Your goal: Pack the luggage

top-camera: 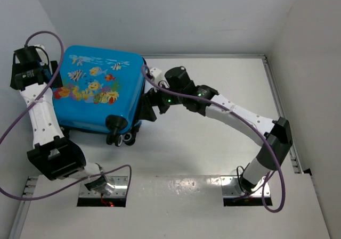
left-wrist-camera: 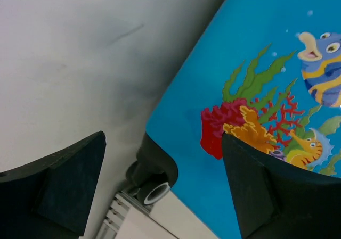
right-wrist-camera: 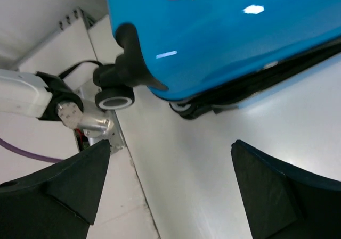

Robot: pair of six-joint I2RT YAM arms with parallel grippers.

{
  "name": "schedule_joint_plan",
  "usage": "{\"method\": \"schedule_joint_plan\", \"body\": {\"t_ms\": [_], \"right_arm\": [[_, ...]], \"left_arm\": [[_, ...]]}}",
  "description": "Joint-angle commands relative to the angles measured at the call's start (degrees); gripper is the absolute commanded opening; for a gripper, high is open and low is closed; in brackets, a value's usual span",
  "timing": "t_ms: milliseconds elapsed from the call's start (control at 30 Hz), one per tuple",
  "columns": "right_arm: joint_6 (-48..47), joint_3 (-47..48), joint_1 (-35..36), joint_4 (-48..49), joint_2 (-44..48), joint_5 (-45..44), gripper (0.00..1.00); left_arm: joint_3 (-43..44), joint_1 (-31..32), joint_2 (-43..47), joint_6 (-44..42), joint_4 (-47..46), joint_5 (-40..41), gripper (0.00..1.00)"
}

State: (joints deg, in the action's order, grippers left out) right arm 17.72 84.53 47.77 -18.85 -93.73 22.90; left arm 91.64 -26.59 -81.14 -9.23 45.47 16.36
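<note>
Bench [top-camera: 213, 143]: white, glossy.
Walls [top-camera: 160, 15]: plain white.
Luggage [top-camera: 98, 90]: lying flat, bright blue, cartoon fish, black wheels [top-camera: 120, 135].
Left fingers [left-wrist-camera: 58, 186]: wide apart, empty.
Right fingers [right-wrist-camera: 58, 191]: wide apart, empty.

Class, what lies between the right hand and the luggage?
Only bare white table lies between the right hand and the luggage, as the right wrist view shows.

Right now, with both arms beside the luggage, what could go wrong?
The luggage lies flat and unheld, left fingers and right fingers both open, so a nudge may slide the glossy shell. The left arm's purple cable loops by its corner and could snag.
</note>
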Motion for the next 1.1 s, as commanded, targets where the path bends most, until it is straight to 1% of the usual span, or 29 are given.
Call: {"method": "schedule_joint_plan", "body": {"t_ms": [0, 33, 67, 100, 133, 167, 200, 233, 267, 300, 333, 367, 467, 500, 533, 567, 667, 700, 767, 800, 833, 867, 900, 933, 967, 1000, 1033, 1067], "right_arm": [[4.0, -1.1, 3.5, -2.3, 0.0, -11.0, 0.93], [4.1, -2.3, 4.9, -1.5, 0.2, -11.8, 0.91], [4.2, -4.4, 5.1, 0.8, 1.1, -12.0, 0.84], [3.9, -5.9, 4.9, 2.0, 2.4, -9.1, 0.79], [2.9, -9.9, 4.8, 6.2, 5.1, -7.4, 0.71], [1.5, -11.6, 4.5, 8.1, 5.1, -3.9, 0.71], [0.9, -13.5, 4.4, 10.3, 7.2, -2.3, 0.63], [0.3, -17.4, 4.4, 15.1, 9.6, -0.2, 0.60], [-2.2, -20.4, 4.8, 18.4, 10.5, 0.8, 0.57], [-2.9, -20.6, 5.1, 18.3, 11.1, 0.7, 0.49], [-3.6, -18.5, 5.6, 19.5, 10.7, -1.3, 0.48], [-4.3, -17.7, 6.1, 17.5, 10.3, -2.1, 0.47], [-2.7, -15.2, 6.5, 15.6, 7.7, -7.2, 0.53], [-2.2, -14.8, 6.6, 15.3, 6.8, -8.0, 0.55], [-0.8, -13.7, 6.5, 14.6, 5.8, -10.1, 0.55], [0.1, -12.4, 6.4, 12.0, 4.8, -10.7, 0.56], [2.8, -11.1, 5.7, 10.0, 3.6, -10.5, 0.58], [3.1, -11.3, 4.6, 9.9, 3.6, -9.5, 0.58], [4.2, -12.4, 3.9, 10.3, 4.0, -8.7, 0.63], [4.1, -12.7, 4.1, 10.3, 4.2, -9.0, 0.67], [4.0, -12.7, 4.2, 10.3, 4.4, -9.3, 0.76], [4.1, -12.8, 4.0, 10.0, 4.7, -10.8, 0.80], [4.5, -12.9, 4.1, 8.8, 4.7, -11.9, 0.82], [5.4, -12.7, 4.0, 8.0, 4.7, -13.1, 0.88], [7.0, -12.6, 4.0, 7.3, 4.7, -17.2, 0.90], [7.8, -12.3, 4.0, 4.5, 4.6, -18.7, 0.91], [9.9, -11.9, 3.6, 3.3, 4.4, -22.7, 0.93], [10.0, -11.6, 3.6, 2.2, 4.4, -22.7, 0.93]], "left_arm": [[0.6, -5.5, -0.9, 2.9, 1.8, -7.2, 0.92], [0.1, -6.1, -1.4, 2.3, 1.3, -8.0, 0.90], [0.1, -6.1, -2.2, 1.7, 0.3, -8.0, 0.89], [-0.6, -6.9, -2.7, 1.1, -0.6, -7.1, 0.89], [-1.1, -7.9, -3.8, 0.4, -2.0, -6.5, 0.89], [-1.1, -8.4, -4.5, 0.4, -2.8, -5.7, 0.87], [-1.1, -9.0, -5.2, -0.7, -3.3, -5.7, 0.87], [-1.1, -9.5, -5.9, -1.4, -3.8, -5.7, 0.87], [-1.1, -10.5, -6.6, -2.4, -3.8, -5.7, 0.84], [-1.1, -10.5, -8.0, -3.1, -4.3, -6.5, 0.83], [-1.1, -11.0, -8.8, -3.8, -4.3, -7.0, 0.82], [-1.8, -11.0, -9.6, -4.3, -4.3, -7.0, 0.80], [-5.3, -11.6, -11.4, -5.6, -8.2, -4.6, 0.80], [-8.0, -11.6, -11.4, -5.6, -9.5, -4.6, 0.80], [-9.2, -12.2, -11.4, -6.6, -10.3, -4.6, 0.80], [-10.2, -12.2, -11.4, -7.1, -10.3, -4.6, 0.79], [-14.9, -9.4, -11.4, -8.9, -11.6, -4.6, 0.73], [-16.0, -9.4, -11.4, -9.6, -11.6, -4.6, 0.73], [-17.6, -8.7, -11.4, -10.3, -11.6, -8.5, 0.73], [-17.6, -8.7, -11.9, -10.3, -11.6, -10.0, 0.71], [-18.2, -8.2, -11.9, -10.9, -11.0, -11.6, 0.70], [-18.2, -7.2, -11.9, -11.4, -10.0, -15.1, 0.70], [-18.2, -6.6, -11.9, -11.4, -7.5, -17.6, 0.68], [-18.8, -5.5, -11.9, -12.0, -6.4, -19.8, 0.65], [-19.6, -3.1, -11.9, -12.0, -5.1, -22.2, 0.63], [-20.7, -1.6, -11.0, -11.3, -4.6, -23.6, 0.63], [-22.4, 2.1, -10.2, -10.2, -4.6, -24.6, 0.63], [-23.2, 2.2, -9.4, -9.4, -4.6, -24.6, 0.63]]}}
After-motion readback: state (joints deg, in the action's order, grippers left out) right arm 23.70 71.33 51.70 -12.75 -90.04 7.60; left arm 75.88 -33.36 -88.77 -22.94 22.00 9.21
